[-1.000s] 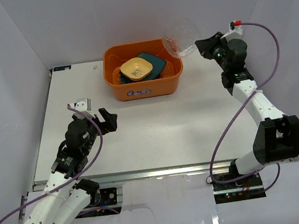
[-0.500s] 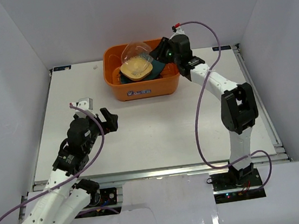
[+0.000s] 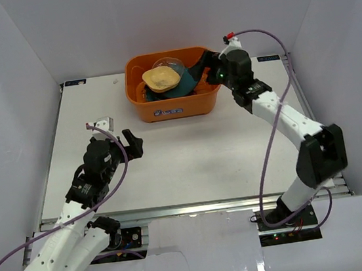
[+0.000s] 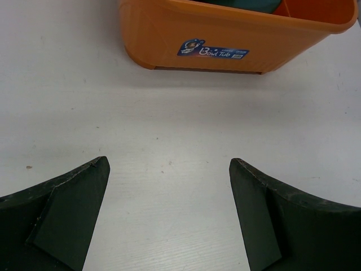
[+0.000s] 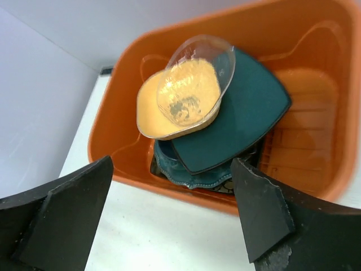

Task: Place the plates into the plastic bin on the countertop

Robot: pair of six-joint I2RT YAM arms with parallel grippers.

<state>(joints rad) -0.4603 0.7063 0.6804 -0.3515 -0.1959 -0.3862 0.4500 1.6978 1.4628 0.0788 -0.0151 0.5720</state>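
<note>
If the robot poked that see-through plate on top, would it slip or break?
It looks like glass, so the clear plate is probably stiff and could chip. It seems to sit off-centre on the yellow plate, and looks smooth, so it may slide or rock. The walls of the orange bin would likely catch it.

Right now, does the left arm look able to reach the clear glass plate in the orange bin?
Probably not directly: the left gripper faces the bin's front wall, which stands between it and the glass plate; it must rise first.
</note>
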